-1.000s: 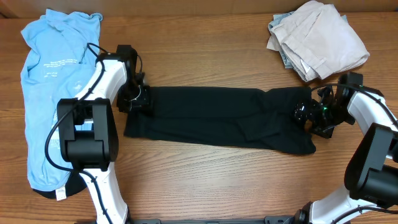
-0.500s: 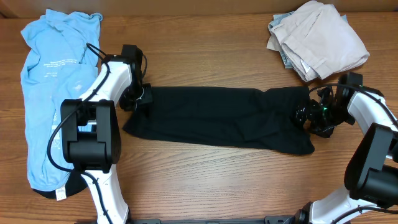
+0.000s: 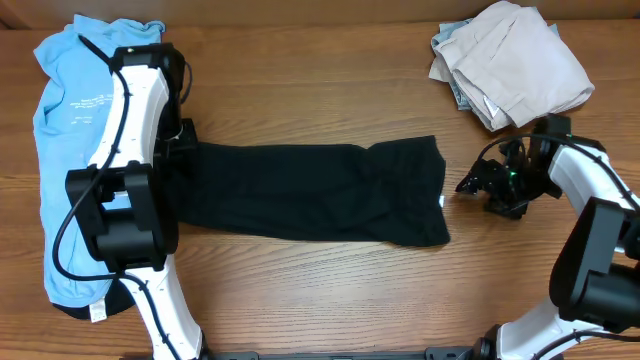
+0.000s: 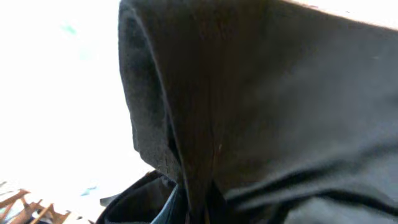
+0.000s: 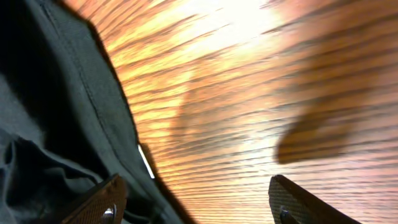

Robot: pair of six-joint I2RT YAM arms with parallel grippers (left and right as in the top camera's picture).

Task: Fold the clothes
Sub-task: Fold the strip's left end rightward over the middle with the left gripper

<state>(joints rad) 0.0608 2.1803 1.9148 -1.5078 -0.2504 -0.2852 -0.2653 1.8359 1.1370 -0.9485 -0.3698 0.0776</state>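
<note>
So the black garment (image 3: pixel 310 190) is lying stretched out across the middle of the table (image 3: pixel 330 300), with its small white tag (image 5: pixel 146 160) at the right edge. The left gripper (image 3: pixel 184 150) is pinching the garment's left end, and the wrist view shows cloth bunching right into it. The right gripper (image 5: pixel 196 185) is spread wide over bare wood just beside the tagged edge, holding nothing. The light blue tee (image 3: pixel 80 110) is far left and the beige pile (image 3: pixel 515 65) top right.

Two black garments (image 3: pixel 310 190); one light blue tee (image 3: pixel 70 120); one beige pile (image 3: pixel 520 65); two arms: left arm (image 3: pixel 135 100), right arm (image 3: pixel 578 168).
</note>
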